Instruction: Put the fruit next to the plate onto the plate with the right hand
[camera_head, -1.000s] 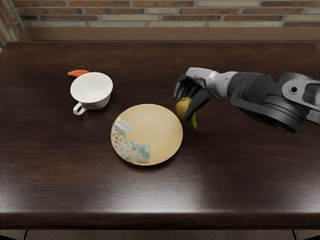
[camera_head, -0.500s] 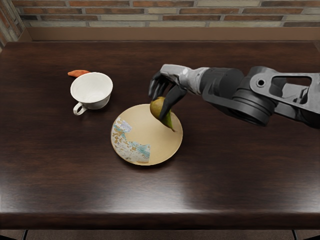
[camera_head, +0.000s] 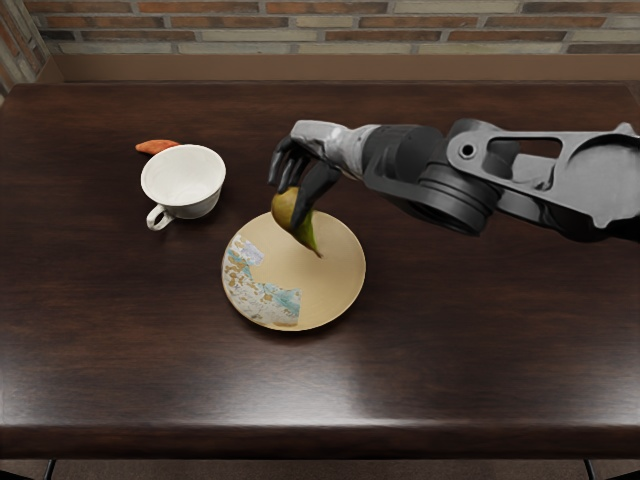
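Head view: the right robot hand (camera_head: 306, 163) reaches in from the right, its fingers curled around a yellow-green fruit (camera_head: 289, 208). The fruit hangs over the far part of the tan plate (camera_head: 325, 285), tip pointing down. A white cup (camera_head: 183, 179) stands on the dark table (camera_head: 480, 330) just left of the plate.

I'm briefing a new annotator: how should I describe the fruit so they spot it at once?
On the dark table, find the tan plate near the middle. Over its far edge the right hand grips the fruit. It is yellow-green and tapered, unlike the white cup and the small orange thing behind the cup.
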